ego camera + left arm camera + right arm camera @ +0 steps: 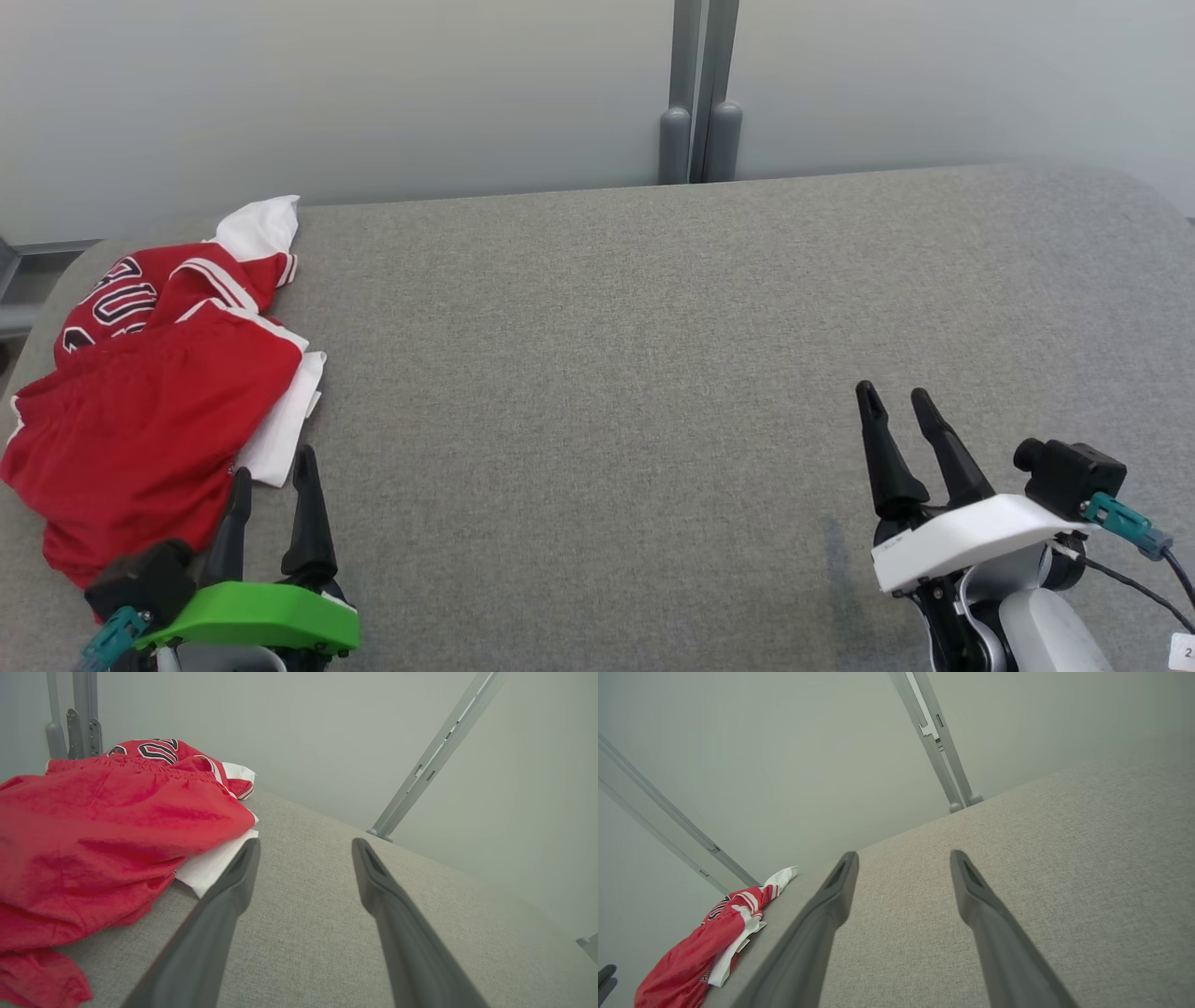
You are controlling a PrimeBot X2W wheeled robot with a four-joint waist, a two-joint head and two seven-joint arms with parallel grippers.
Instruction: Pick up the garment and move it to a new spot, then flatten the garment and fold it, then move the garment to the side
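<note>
The garment (154, 411), a crumpled heap of red sportswear with white trim and black lettering, lies bunched at the left end of the grey fabric-covered table (597, 355). Its long axis runs from the table's near edge toward the far edge, and a white layer (280, 429) pokes out along the side facing the table's middle. The left hand (273, 464) hovers at the table's near-left corner with its fingers spread apart and nothing between them. The heap lies ahead of it and to its left. One fingertip is just beside the white layer, though contact cannot be confirmed. The right hand (893, 392) sits over the table's near-right part, also spread and empty, well apart from the cloth. The left arm is plainly the nearer, so the pickup likely falls to it. The table's middle offers bare room for laying the cloth out. Grey posts (700, 140) stand behind the table's far edge, out of the way.
</note>
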